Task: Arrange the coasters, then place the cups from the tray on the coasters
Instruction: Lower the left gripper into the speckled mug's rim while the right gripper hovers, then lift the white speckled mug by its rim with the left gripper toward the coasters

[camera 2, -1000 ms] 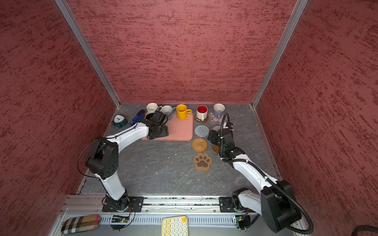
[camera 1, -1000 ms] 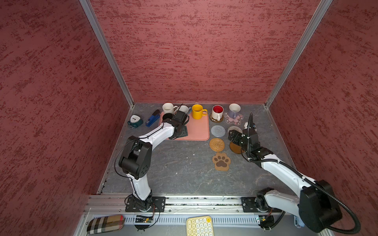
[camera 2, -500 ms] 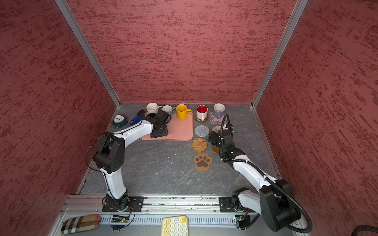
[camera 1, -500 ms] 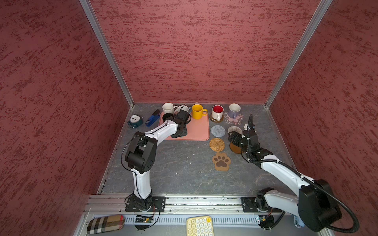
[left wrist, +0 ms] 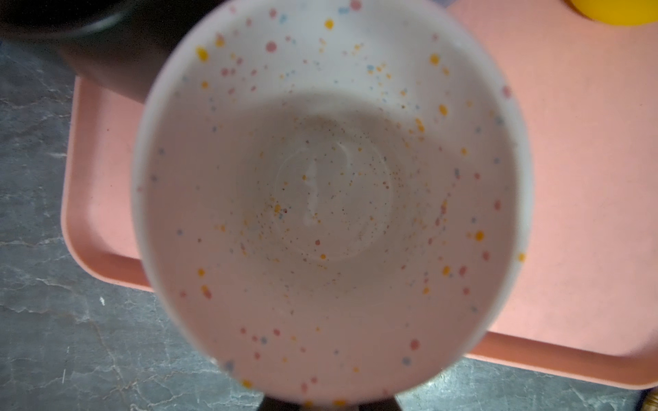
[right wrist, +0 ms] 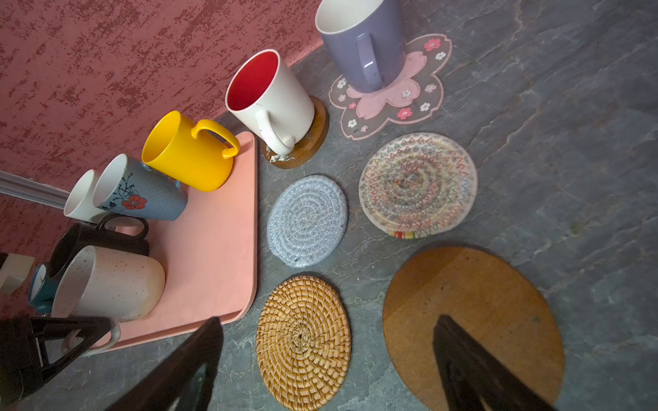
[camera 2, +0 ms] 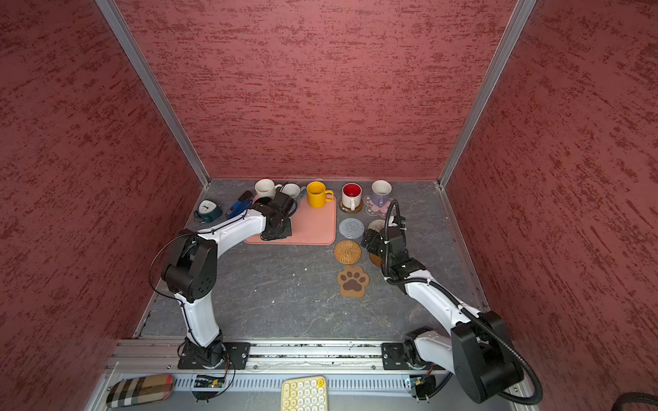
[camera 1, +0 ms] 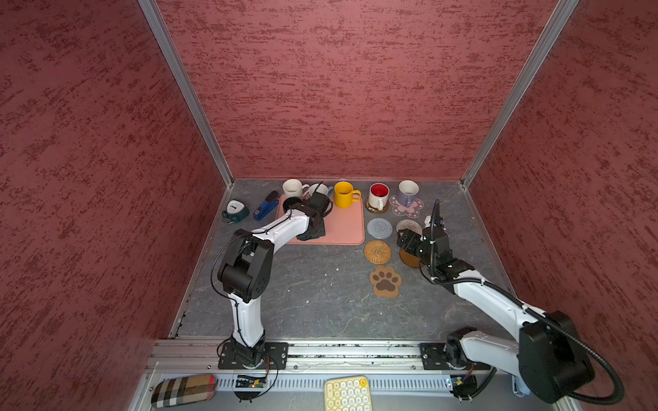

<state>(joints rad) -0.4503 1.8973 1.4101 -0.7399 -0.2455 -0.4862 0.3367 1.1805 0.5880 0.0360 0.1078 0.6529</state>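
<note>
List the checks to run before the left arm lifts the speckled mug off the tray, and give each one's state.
1. Left gripper gripping the speckled white mug by its handle: cannot tell. Its fingers are at the handle in the right wrist view, but closure is hidden.
2. Mug upright on the tray: ok.
3. Gap to the black mug: cannot tell. It stands very close beside.
4. Bare coaster ready: ok. The grey crochet coaster and rattan coaster carry nothing.
5. Right gripper out of the way: ok. It is open over the amber-brown disc, off the tray.
</note>
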